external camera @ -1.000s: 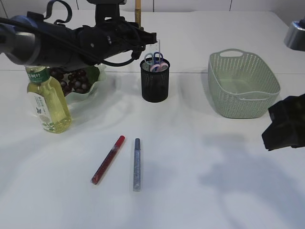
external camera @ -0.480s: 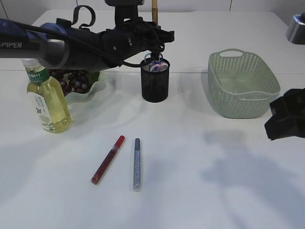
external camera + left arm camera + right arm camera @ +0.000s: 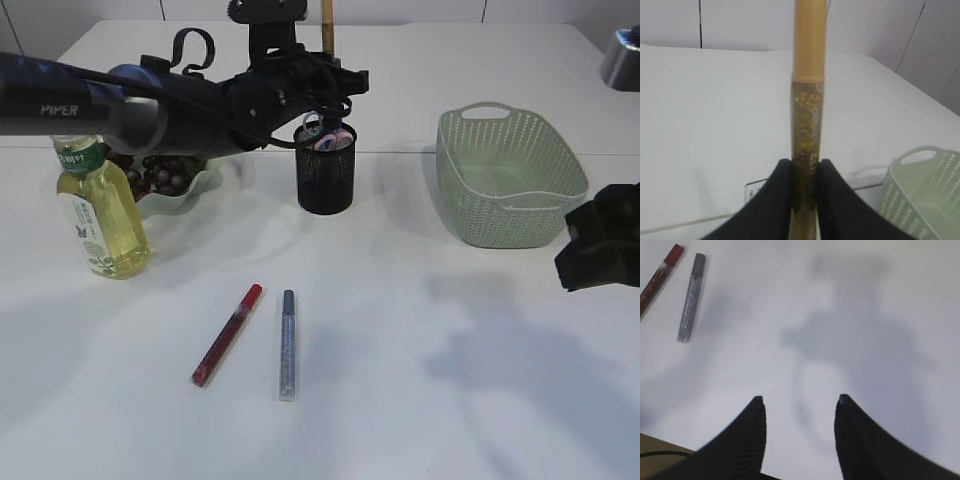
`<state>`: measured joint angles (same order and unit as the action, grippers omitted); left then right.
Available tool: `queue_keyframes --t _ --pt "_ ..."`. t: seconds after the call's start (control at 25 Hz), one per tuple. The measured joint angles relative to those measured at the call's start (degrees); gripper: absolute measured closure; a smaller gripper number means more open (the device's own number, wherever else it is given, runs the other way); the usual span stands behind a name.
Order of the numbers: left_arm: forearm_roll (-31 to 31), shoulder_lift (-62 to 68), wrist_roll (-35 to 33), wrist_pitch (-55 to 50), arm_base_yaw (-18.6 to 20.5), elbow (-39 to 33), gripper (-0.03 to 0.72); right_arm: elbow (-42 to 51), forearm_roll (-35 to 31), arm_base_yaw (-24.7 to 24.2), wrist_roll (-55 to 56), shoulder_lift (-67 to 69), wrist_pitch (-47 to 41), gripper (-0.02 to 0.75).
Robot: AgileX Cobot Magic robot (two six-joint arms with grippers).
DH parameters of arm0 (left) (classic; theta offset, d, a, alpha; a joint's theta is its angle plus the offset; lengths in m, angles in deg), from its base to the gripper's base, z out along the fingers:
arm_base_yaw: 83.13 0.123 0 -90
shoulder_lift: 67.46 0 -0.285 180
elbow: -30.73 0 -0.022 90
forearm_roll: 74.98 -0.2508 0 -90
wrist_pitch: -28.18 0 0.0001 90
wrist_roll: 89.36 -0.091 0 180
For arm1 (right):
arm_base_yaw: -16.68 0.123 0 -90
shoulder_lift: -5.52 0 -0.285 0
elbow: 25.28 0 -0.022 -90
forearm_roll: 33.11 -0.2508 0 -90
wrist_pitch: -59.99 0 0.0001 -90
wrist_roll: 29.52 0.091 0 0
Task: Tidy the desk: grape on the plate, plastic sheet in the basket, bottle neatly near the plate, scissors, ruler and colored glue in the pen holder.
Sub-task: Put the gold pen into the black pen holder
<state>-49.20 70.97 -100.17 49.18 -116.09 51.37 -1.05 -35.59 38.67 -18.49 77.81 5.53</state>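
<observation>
Left pincer (image 3: pixel 804 187) clamps an upright gold glitter glue tube (image 3: pixel 807 120) above the mesh pen holder (image 3: pixel 325 168). Released off-centre, it could snag the scissors (image 3: pixel 327 127) or rim and topple out. Right pincer (image 3: pixel 799 412) hangs open, empty.

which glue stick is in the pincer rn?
The gold glitter glue, upright in the left pincer above the pen holder. Red and silver lie on the table.

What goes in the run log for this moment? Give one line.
left gripper: shut on gold glitter glue, above pen holder | right gripper: open, empty | red glue, silver glue: on table
</observation>
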Motion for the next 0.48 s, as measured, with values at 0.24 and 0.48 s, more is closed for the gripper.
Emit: queue_keyframes --t 0.24,0.48 --pt "0.0 1.1 0.1 -0.1 0.0 1.1 0.578 0.0 0.1 0.0 0.0 0.0 0.0 0.374" --pt "-0.6 1.2 0.1 -0.2 0.0 1.3 0.578 0.0 0.4 0.0 0.0 0.0 0.1 0.374"
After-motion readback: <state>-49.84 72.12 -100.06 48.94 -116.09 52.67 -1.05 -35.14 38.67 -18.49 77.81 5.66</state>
